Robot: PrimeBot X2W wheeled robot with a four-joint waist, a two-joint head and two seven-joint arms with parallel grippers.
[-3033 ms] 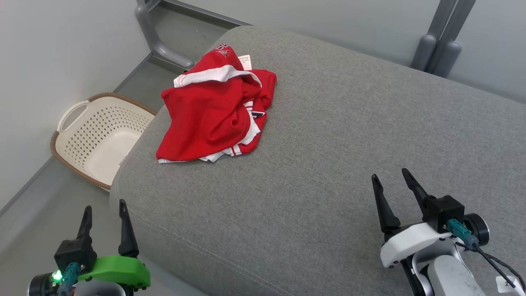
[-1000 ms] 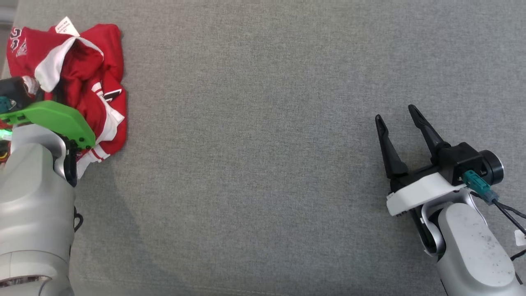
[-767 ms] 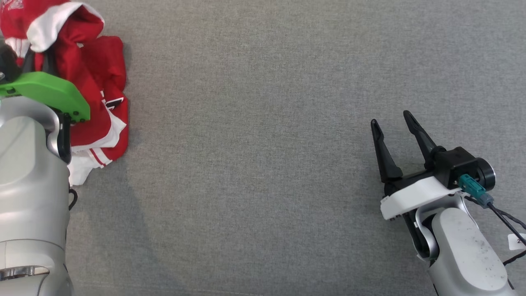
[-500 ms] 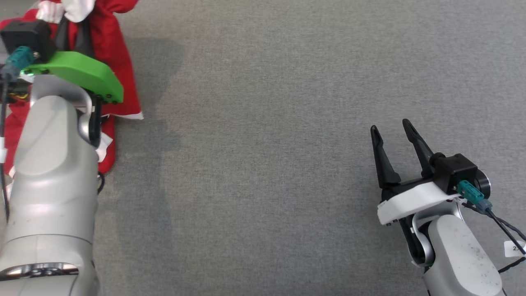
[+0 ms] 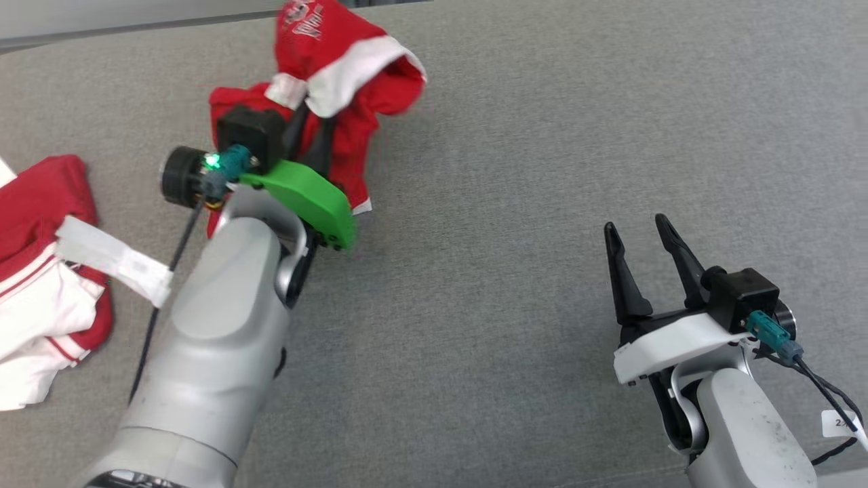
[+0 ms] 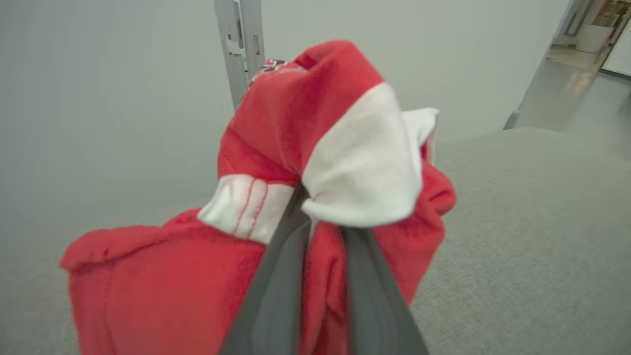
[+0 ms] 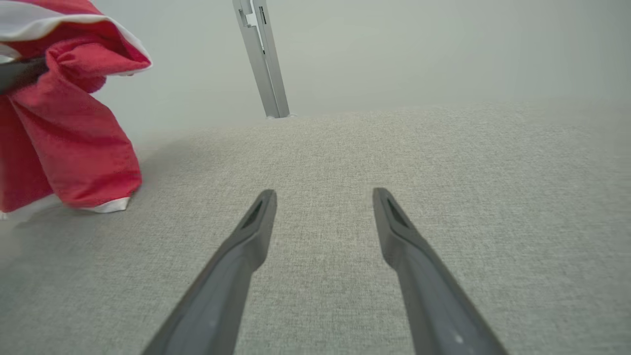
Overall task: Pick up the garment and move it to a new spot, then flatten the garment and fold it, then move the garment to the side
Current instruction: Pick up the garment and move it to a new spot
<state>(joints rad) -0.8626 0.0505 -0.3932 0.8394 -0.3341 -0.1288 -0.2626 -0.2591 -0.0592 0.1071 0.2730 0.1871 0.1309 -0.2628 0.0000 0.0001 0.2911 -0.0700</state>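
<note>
The left gripper (image 5: 308, 122) holds the garment (image 5: 352, 149) clamped in its fingers above the cushion (image 5: 515, 169), the right gripper (image 5: 636, 224) has fingers apart; placing, flattening and folding remain.

Red T-shirt (image 5: 319, 41), white sleeves — bunched, dangling from the left hand (image 5: 313, 125).

The red T-shirt (image 5: 41, 217) runs off the head view's top edge, so its full shape is lost to me. The left gripper (image 5: 308, 118) has the tips of its jaws buried in the folds of the red bunched garment (image 5: 352, 146), whose printed crest (image 5: 303, 17) is too small to read. The right forearm (image 5: 746, 434) is cut off below.
</note>
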